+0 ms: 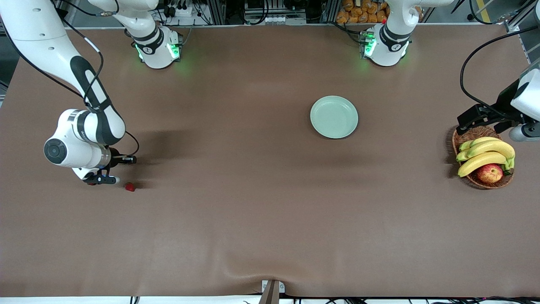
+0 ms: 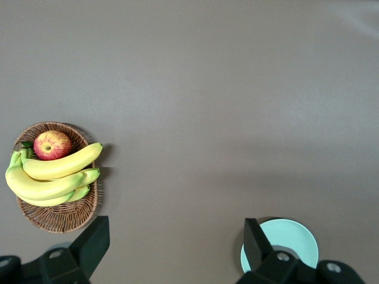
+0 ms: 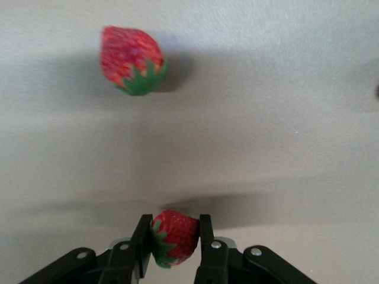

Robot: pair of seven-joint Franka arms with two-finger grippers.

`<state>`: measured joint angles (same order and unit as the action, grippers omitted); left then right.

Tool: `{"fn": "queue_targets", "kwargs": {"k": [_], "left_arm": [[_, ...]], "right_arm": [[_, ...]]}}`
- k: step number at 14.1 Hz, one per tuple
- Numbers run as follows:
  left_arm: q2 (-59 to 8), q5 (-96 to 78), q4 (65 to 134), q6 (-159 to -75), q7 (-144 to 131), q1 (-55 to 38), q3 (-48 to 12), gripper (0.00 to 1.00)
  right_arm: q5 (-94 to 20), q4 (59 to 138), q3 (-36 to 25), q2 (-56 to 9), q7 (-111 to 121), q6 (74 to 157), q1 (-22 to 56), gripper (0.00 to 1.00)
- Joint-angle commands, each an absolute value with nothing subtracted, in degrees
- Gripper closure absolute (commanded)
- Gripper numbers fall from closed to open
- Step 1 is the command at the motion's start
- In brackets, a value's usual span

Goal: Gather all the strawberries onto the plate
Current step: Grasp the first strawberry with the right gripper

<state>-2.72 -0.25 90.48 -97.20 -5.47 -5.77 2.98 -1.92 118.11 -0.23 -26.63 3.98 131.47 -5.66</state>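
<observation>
The right pincer (image 3: 173,239) clenched one strawberry (image 3: 174,238); another strawberry (image 1: 130,186) lay at its 4 o'clock. The left pincer (image 2: 172,245) waited, released, over the table between the basket (image 1: 477,133) and the plate.

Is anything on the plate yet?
No. The plate shows a bare mint surface in the front view. The left wrist view shows only part of it, the rest covered by the left gripper.
</observation>
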Motion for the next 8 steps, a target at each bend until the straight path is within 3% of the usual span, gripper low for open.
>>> {"fn": "queue_targets", "kwargs": {"k": [1,5,8], "left_arm": [[-3.16,-1.76,90.09,-96.94,-5.54,-5.62,2.99,0.00],[-3.43,-1.84,90.09,-96.94,-5.45,-5.62,2.99,0.00],[-3.51,-1.85,90.18,-96.86,-5.36,-5.62,2.99,0.00]], "right_arm": [[-2.37,119.27,0.35,-21.02,3.60,129.90,-3.27,1.00],[-3.42,115.94,0.79,-19.51,3.43,130.25,4.20,0.99],[-11.84,112.34,1.14,-20.04,3.43,130.43,11.92,0.99]]}}
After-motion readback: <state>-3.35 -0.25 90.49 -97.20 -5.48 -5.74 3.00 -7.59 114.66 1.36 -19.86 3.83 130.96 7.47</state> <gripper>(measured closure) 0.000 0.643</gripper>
